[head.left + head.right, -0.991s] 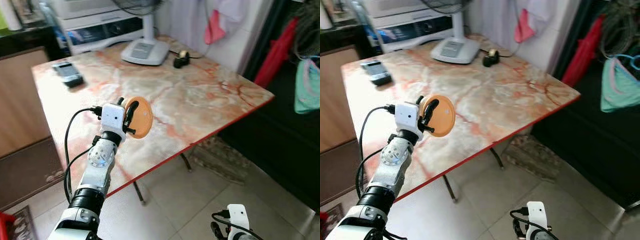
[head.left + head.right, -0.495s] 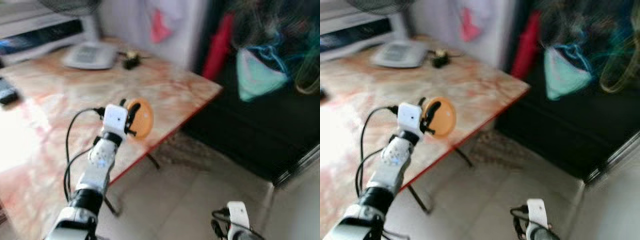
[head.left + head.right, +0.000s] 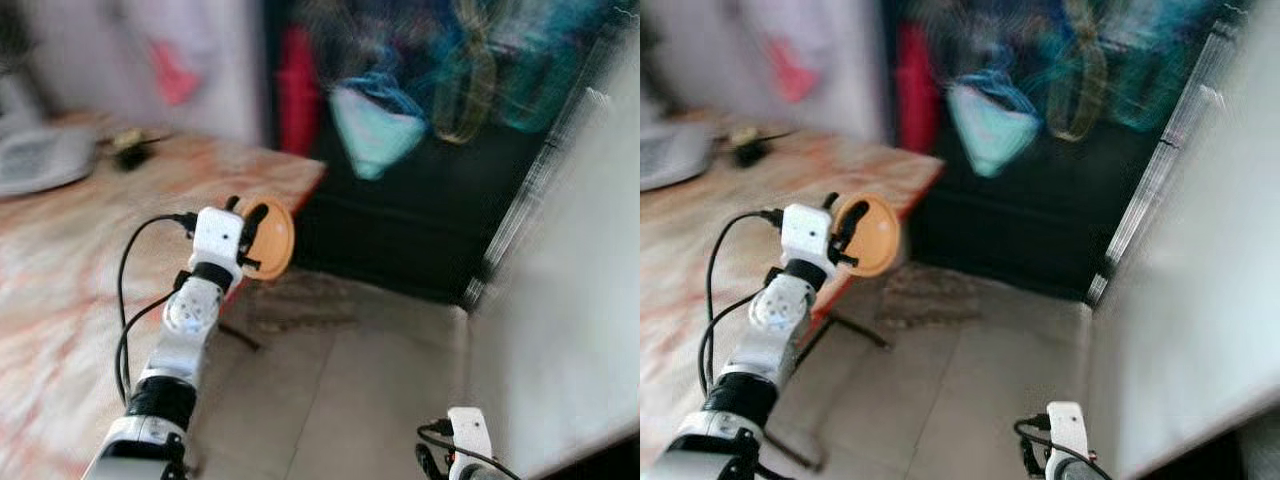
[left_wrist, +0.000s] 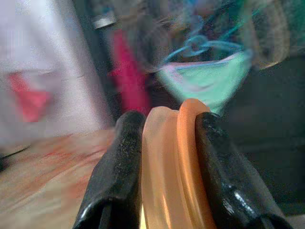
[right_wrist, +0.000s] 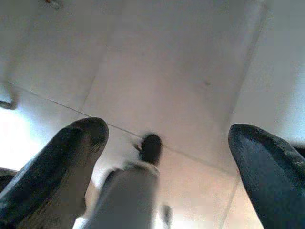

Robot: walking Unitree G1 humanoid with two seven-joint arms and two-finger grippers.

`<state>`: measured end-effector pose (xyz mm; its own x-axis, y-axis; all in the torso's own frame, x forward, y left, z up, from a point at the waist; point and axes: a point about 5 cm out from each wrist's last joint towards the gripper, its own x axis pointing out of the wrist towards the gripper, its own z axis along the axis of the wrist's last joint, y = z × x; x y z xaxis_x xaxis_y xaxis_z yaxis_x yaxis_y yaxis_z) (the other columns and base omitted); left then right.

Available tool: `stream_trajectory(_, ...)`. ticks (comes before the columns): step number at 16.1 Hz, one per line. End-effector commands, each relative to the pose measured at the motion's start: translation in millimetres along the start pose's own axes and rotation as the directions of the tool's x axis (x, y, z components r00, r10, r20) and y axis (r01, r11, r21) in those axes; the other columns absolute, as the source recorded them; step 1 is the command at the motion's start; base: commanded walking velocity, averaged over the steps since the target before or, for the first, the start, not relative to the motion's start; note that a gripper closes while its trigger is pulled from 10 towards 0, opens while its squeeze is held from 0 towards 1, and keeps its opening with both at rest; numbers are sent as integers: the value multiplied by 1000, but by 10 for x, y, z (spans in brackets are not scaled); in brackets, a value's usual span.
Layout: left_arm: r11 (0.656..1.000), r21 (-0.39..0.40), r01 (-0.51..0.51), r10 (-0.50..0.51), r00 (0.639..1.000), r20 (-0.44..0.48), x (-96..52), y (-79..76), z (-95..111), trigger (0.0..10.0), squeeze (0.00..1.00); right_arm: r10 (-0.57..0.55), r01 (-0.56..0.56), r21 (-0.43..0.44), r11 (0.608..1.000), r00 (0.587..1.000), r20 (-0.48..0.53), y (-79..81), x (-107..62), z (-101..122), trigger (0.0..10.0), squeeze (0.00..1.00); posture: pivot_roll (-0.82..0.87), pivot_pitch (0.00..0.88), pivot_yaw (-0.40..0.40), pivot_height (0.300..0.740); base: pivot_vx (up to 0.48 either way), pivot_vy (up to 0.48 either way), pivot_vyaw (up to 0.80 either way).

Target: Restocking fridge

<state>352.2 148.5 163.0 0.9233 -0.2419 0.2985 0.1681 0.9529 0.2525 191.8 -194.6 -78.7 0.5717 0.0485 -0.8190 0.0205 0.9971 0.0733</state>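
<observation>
Left eye view is pretty smeared, so a turn is probably underway. The orange lid (image 3: 272,240) is held up chest-high, pinched on edge between the left gripper (image 4: 164,162) fingers, out past the table (image 3: 60,270) corner. The right gripper (image 5: 162,157) is hung low over the floor tiles (image 5: 157,71), fingers spread, nothing in them. This looks like the carry step: the lid is being taken toward the fridge, and next a white panel (image 3: 570,250) on the right needs to be faced and checked. Compared with a second ago, the table has slid off left and dark hanging clothes (image 3: 375,125) are now ahead, so the camera was swung right.
</observation>
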Motion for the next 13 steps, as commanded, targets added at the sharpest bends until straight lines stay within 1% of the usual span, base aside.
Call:
stream_trajectory(1,1000,1,2,-2,1000,15,8,10,28,10000,0,-3,3,-3,1000,1000,8,-4,5,45,10000,0,52,0,3,740,0,0,-800)
stream_trajectory(4,1000,3,-3,3,1000,11,2,27,18,10000,0,0,0,-3,1000,1000,8,2,7,47,10000,0,53,0,4,740,0,0,-800)
stream_trajectory(9,1000,10,-18,19,999,-26,-38,79,-73,10000,0,4,-4,-3,1000,1000,6,2,7,49,10000,0,50,0,1,740,0,0,-790)
stream_trajectory(12,996,-3,-91,90,988,-129,-119,192,-272,10000,0,3,-3,-4,1000,1000,6,-3,6,49,10000,0,49,0,-1,740,0,0,-788)
stream_trajectory(13,992,-34,-122,115,979,-169,-166,224,-356,10000,0,4,-4,-5,1000,1000,6,-3,6,50,10000,0,49,0,-1,740,0,0,-788)
